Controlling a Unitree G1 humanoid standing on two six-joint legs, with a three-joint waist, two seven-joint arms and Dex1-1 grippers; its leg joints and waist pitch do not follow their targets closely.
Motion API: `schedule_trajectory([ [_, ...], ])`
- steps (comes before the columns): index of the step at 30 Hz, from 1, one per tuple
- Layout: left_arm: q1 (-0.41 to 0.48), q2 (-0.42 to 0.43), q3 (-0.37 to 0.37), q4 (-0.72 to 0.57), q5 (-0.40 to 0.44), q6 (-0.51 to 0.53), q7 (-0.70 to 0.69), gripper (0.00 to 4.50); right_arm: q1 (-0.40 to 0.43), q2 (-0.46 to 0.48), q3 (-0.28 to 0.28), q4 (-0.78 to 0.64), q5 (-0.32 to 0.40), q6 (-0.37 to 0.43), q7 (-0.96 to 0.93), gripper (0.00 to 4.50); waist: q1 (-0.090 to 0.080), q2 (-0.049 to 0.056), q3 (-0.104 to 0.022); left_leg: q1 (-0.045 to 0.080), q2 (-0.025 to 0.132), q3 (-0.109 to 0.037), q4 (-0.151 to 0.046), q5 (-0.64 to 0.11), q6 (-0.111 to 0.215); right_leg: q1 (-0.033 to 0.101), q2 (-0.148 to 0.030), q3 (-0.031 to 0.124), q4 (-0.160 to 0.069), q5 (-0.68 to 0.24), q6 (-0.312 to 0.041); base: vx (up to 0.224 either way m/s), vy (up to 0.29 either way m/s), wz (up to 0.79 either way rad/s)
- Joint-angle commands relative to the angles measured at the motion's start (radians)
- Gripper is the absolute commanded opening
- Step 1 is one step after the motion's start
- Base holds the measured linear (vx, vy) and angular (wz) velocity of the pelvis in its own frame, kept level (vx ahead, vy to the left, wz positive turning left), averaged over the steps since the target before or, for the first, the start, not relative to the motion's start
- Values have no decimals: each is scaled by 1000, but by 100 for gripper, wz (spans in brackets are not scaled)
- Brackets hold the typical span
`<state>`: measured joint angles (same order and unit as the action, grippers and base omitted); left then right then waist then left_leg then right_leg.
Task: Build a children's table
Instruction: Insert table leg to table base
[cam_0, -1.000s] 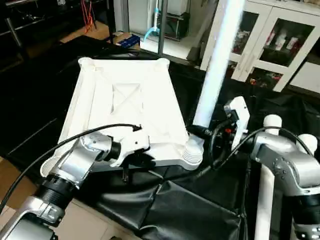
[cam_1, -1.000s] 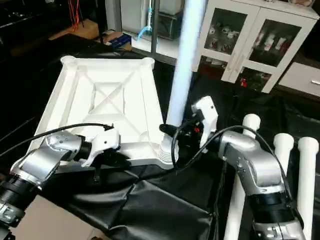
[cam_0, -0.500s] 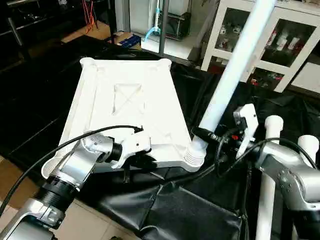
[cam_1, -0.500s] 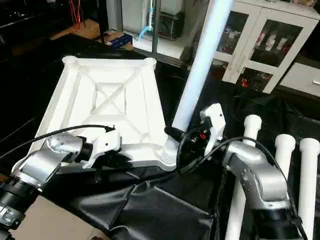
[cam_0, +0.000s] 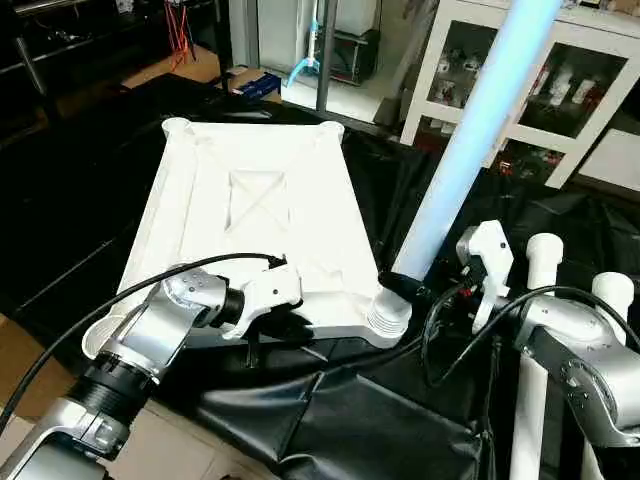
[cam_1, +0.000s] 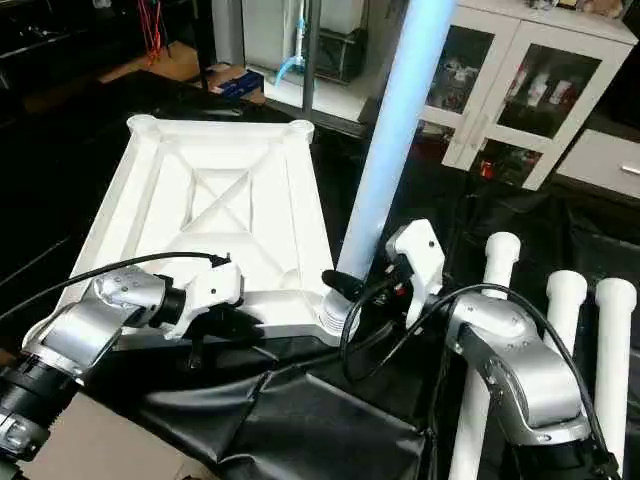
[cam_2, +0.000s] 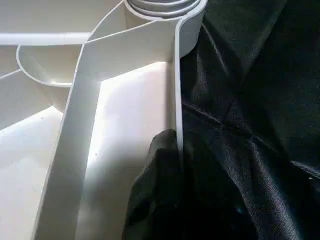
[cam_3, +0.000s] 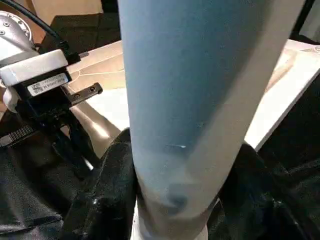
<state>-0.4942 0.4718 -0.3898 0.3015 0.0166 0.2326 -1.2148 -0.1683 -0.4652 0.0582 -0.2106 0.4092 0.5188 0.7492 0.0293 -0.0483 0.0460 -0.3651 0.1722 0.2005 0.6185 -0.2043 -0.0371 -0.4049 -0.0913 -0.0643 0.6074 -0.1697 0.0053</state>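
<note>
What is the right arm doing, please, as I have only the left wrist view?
Observer: The right end effector grips a leg just above its lower end, at the near right corner socket of the tabletop.
Operator: Is that leg upright?
Observer: No, it tilts, its top leaning toward the robot's right.
Operator: Are other legs at hand?
Observer: Three spare legs lie on the black cloth on the robot's right.
</note>
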Motion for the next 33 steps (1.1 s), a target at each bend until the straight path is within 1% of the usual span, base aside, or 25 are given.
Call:
schedule_trajectory([
  [1, 7, -15, 4, -30, -33, -9, -13, 0, 63, -16, 77, 106, -49, 85, -4, 180, -10, 5, -46, 17, 64, -38, -99, -354, -38, 21, -61, 53, -93, -429, -145, 0, 0, 0],
  [3, 7, -14, 4, -30, -33, -9, -14, 0, 65, -14, 78, 135, -57, 89, -5, 180, -11, 6, -46, 18, 64, -39, -100, -364, -40, 20, -62, 53, -94, -439, -144, 0, 0, 0],
  [4, 8, -14, 4, -32, -33, -7, -14, 0, 71, -12, 79, 141, -54, 97, -6, 180, -12, 4, -46, 18, 64, -40, -100, -372, -42, 20, -62, 52, -96, -449, -140, 0, 0, 0],
  [7, 9, -15, 4, -33, -34, -4, -14, 0, 85, -13, 89, 147, -53, 102, -3, 180, -13, 4, -47, 20, 64, -41, -103, -387, -46, 18, -61, 52, -99, -459, -129, 0, 0, 0],
  [9, 10, -14, 4, -34, -35, -2, -15, 0, 92, -6, 92, 168, -69, 79, -14, 180, -15, 1, -47, 24, 64, -42, -107, -415, -49, 18, -60, 50, -104, -481, -119, 0, 0, 0],
  [10, 10, -14, 4, -35, -35, -2, -16, 0, 91, 2, 87, 174, -72, 65, -22, 180, -16, 5, -48, 27, 64, -44, -108, -426, -52, 18, -62, 49, -107, -494, -116, 0, 0, 0],
  [11, 10, -14, 4, -35, -36, -1, -16, 0, 89, 7, 84, 177, -74, 57, -28, 180, -17, 4, -49, 28, 63, -43, -108, -429, -53, 18, -62, 49, -109, -496, -114, 0, 0, 0],
  [13, 11, -14, 4, -37, -35, -1, -15, 0, 76, 35, 64, 177, -65, 38, -53, 180, -21, 4, -49, 32, 63, -46, -110, -453, -59, 16, -61, 48, -112, -505, -112, 0, 0, 0],
  [15, 11, -14, 4, -38, -35, -1, -15, 0, 70, 46, 57, 174, -63, 27, -63, 180, -26, 3, -49, 30, 62, -48, -112, -469, -63, 16, -60, 47, -113, -515, -109, 0, 0, 0],
  [16, 10, -14, 5, -36, -35, -2, -14, 0, 66, 52, 55, 173, -64, 19, -69, 180, -30, 5, -48, 30, 63, -49, -113, -484, -64, 15, -60, 46, -115, -529, -106, 0, 0, 0],
  [17, 7, -14, 7, -31, -32, -5, -11, 0, 58, 61, 49, 177, -73, -7, -82, 180, -32, 6, -47, 32, 63, -50, -112, -496, -66, 13, -60, 45, -117, -539, -104, 0, 0, 0],
  [18, 5, -14, 8, -29, -30, -7, -7, 0, 55, 68, 43, 181, -78, -22, -93, 180, -39, 6, -45, 32, 62, -54, -113, -524, -68, 12, -61, 41, -122, -581, -92, 0, 0, 0],
  [19, 4, -15, 10, -27, -29, -7, -3, 0, 51, 74, 35, 185, -81, -34, -105, 180, -39, 9, -45, 33, 62, -55, -113, -531, -69, 12, -62, 40, -124, -589, -89, 0, 0, 0],
  [20, 4, -16, 10, -27, -29, -7, -2, 0, 51, 75, 34, 186, -82, -36, -107, 180, -41, 8, -45, 34, 62, -56, -113, -539, -70, 10, -62, 39, -126, -596, -86, 0, 0, 0],
  [21, 2, -17, 14, -25, -27, -6, 4, 0, 46, 83, 24, 191, -86, -52, -124, 180, -43, 13, -44, 36, 62, -59, -115, -553, -72, 11, -61, 36, -128, -600, -82, 0, 0, 0],
  [23, 0, -20, 20, -22, -24, -3, 19, 0, 38, 96, 5, 203, -95, -82, -154, 180, -50, 11, -43, 34, 62, -60, -118, -564, -73, 12, -60, 34, -130, -584, -86, 0, 0, 0],
  [24, 0, -21, 24, -21, -21, -1, 31, 0, 33, 105, -8, 212, -100, -97, -175, 180, -53, 14, -43, 35, 62, -60, -118, -571, -74, 9, -60, 35, -130, -584, -87, 0, 0, 0],
  [25, -1, -22, 26, -19, -18, 1, 40, 0, 29, 112, -18, 219, -103, -108, -190, 180, -58, 13, -42, 35, 61, -62, -117, -581, -74, 9, -60, 33, -131, -590, -88, 0, 0, 0],
  [26, -3, -25, 31, -16, -16, 4, 54, 0, 24, 122, -28, 229, -110, -123, -207, 180, -63, 10, -41, 32, 60, -63, -118, -586, -71, 11, -61, 33, -133, -603, -83, 0, 0, 0],
  [28, -3, -27, 33, -16, -14, 10, 63, 0, 20, 131, -36, 235, -116, -134, -225, 180, -67, 10, -42, 30, 59, -64, -117, -579, -67, 12, -65, 33, -135, -627, -76, 0, 0, 0],
  [29, -4, -29, 37, -16, -12, 16, 74, 0, 16, 142, -42, 240, -120, -142, -243, 180, -67, 10, -43, 26, 59, -65, -118, -560, -64, 14, -66, 35, -134, -627, -73, 0, 0, 0],
  [30, -6, -34, 43, -20, -11, 30, 89, 0, 11, 157, -46, 246, -134, -152, -279, 180, -66, 9, -43, 25, 60, -62, -118, -545, -63, 10, -66, 38, -132, -617, -80, 0, 0, 0],
  [31, -7, -39, 50, -26, -7, 46, 111, 0, 8, 173, -46, 249, -148, -161, -314, 180, -67, 9, -43, 23, 60, -62, -118, -538, -64, 11, -66, 38, -131, -611, -82, 0, 0, 0],
  [32, -7, -39, 50, -26, -7, 46, 111, 0, 8, 173, -46, 249, -148, -161, -314, 180, -69, 8, -46, 17, 59, -63, -119, -517, -63, 16, -66, 38, -128, -598, -85, 0, 0, 0],
  [33, -9, -50, 65, -37, -10, 74, 141, 0, 6, 194, -46, 254, -164, -161, -362, 180, -66, 9, -49, 16, 61, -60, -118, -486, -62, 16, -67, 43, -123, -563, -93, 0, 0, 0],
])
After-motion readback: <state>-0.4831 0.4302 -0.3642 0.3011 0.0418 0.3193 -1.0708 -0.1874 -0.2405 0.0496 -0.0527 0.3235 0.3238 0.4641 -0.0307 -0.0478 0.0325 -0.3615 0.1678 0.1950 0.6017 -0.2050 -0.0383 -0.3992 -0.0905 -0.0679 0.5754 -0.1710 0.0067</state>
